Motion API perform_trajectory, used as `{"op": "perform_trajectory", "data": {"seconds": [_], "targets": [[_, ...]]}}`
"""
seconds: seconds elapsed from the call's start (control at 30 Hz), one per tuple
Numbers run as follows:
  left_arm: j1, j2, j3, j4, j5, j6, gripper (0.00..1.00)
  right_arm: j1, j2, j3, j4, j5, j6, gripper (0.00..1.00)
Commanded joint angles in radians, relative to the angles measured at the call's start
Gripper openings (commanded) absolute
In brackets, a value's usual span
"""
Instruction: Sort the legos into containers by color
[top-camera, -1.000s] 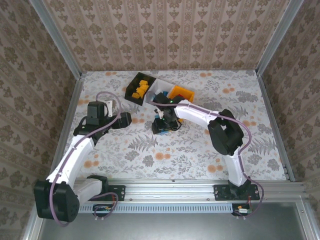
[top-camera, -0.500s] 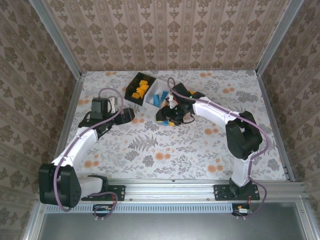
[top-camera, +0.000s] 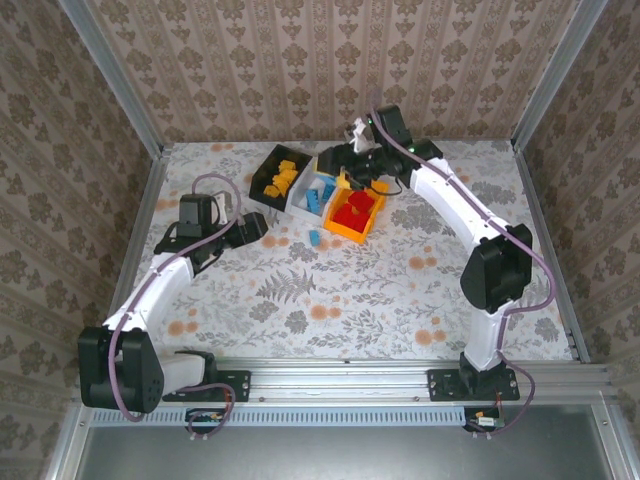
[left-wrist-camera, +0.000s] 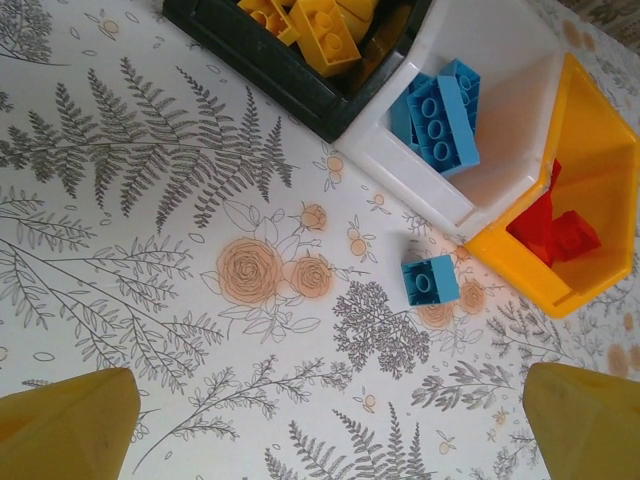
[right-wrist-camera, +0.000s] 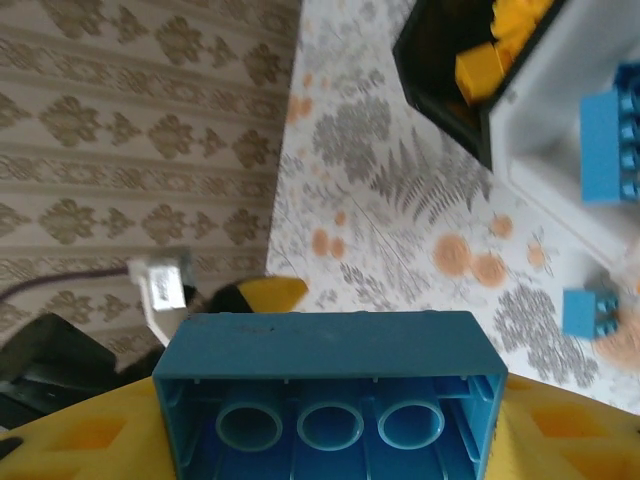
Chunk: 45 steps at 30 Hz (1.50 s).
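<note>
Three joined bins stand at the back: the black bin (top-camera: 268, 187) with yellow bricks (left-wrist-camera: 320, 25), the white bin (top-camera: 305, 203) with blue bricks (left-wrist-camera: 440, 105), and the orange-yellow bin (top-camera: 372, 222) with red bricks (left-wrist-camera: 560, 232). One loose blue brick (top-camera: 314, 238) (left-wrist-camera: 430, 280) lies on the table just in front of the white bin. My right gripper (top-camera: 338, 166) hangs above the bins' far side, shut on a long blue brick (right-wrist-camera: 330, 390) whose hollow underside faces the camera. My left gripper (top-camera: 252, 230) (left-wrist-camera: 325, 430) is open over bare table, left of the loose brick.
The floral tablecloth (top-camera: 330, 300) spreads toward the near edge. Patterned walls and metal posts (top-camera: 110, 80) close in the left, right and back sides. The right arm (top-camera: 460, 205) arches over the table's right half.
My right gripper rose from the table in front of the bins with the blue brick and swung back above them, uncovering the orange-yellow bin and one loose blue brick. The left arm barely shifted.
</note>
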Motion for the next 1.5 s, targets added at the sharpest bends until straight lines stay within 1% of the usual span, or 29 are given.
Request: {"op": "perform_trajectory", "data": {"seconds": [0.0,0.2,0.33,0.53,0.9,1.47], "targets": [[0.002,-0.011,0.004,-0.004,0.034,-0.035,1.00,-0.009,0.078,0.097,-0.029,0.029,0.042,0.54],[0.001,-0.055,-0.040,-0.018,0.028,-0.066,1.00,-0.011,0.205,0.298,-0.171,0.135,0.035,0.53],[0.000,-0.085,-0.059,-0.038,0.036,-0.072,1.00,-0.006,0.301,0.429,-0.260,0.172,0.008,0.52],[0.002,-0.131,-0.075,-0.078,0.025,-0.053,1.00,-0.004,0.411,0.550,-0.318,0.200,-0.011,0.52],[0.011,-0.151,-0.085,-0.117,0.035,-0.042,1.00,-0.005,0.542,0.643,-0.326,0.232,-0.020,0.50],[0.031,-0.085,-0.048,-0.135,0.059,-0.015,1.00,-0.007,0.652,0.655,-0.188,0.220,0.049,0.48]]}}
